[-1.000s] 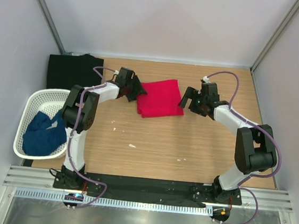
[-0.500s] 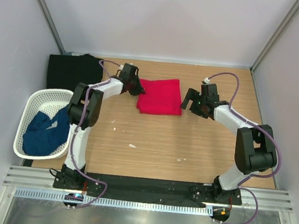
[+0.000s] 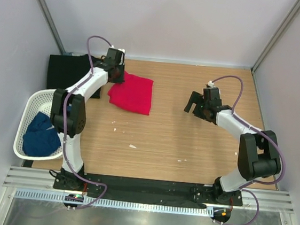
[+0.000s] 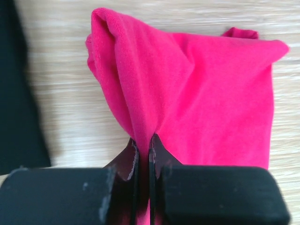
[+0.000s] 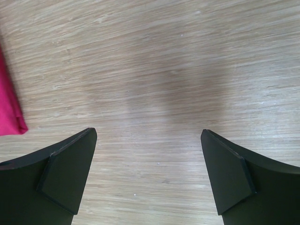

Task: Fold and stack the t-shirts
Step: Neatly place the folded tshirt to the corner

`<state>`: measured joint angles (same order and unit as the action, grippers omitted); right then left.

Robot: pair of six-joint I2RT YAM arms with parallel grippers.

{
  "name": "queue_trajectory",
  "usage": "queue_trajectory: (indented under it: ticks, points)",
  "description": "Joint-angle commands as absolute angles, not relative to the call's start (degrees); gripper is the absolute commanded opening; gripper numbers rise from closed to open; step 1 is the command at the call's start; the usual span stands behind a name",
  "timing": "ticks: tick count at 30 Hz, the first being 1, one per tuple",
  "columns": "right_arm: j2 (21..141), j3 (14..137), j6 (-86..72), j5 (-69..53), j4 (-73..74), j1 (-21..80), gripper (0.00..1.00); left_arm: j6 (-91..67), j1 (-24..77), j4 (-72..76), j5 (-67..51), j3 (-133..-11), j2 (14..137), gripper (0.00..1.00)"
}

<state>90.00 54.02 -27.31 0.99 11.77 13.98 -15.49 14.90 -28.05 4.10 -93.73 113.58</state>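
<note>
Top external: basket (image 3: 38, 97) holds blue t-shirt (image 3: 41, 136); left pincer (image 3: 118, 78) clamps red t-shirt (image 3: 133, 94); right pincer (image 3: 190, 104) agape, empty.

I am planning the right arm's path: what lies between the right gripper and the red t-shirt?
Nothing but bare table lies between the right gripper and the red t-shirt, as the top view shows.

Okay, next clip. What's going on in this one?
The left gripper is shut on an edge of the folded red t-shirt and has dragged it left across the table over the last second, toward the black t-shirt lying flat at the far left corner. The right gripper hangs open over bare wood, holding nothing. The dark blue t-shirt sits crumpled in the white basket, not yet folded.
</note>
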Motion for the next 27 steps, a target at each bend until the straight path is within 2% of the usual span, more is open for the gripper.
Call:
queue_trajectory:
  ticks: [1, 13, 23, 27]
  points:
    - [86.9, 53.7, -27.9, 2.2, 9.2, 14.1, 1.0, -7.3, 13.0, -32.0, 7.4, -96.9, 108.7, 0.0]
    - [87.0, 53.7, -27.1, 3.0, 9.1, 14.1, 1.0, 1.3, 1.9, -34.5, 4.8, -100.7, 104.0, 0.0]
    - [89.7, 54.9, -27.3, 2.7, 8.8, 14.1, 1.0, 6.6, -3.7, -22.6, 11.8, -96.5, 103.1, 0.0]
    - [90.8, 55.8, -27.2, 2.8, 9.1, 14.0, 1.0, 6.2, -6.2, -19.0, 10.6, -95.2, 102.4, 0.0]
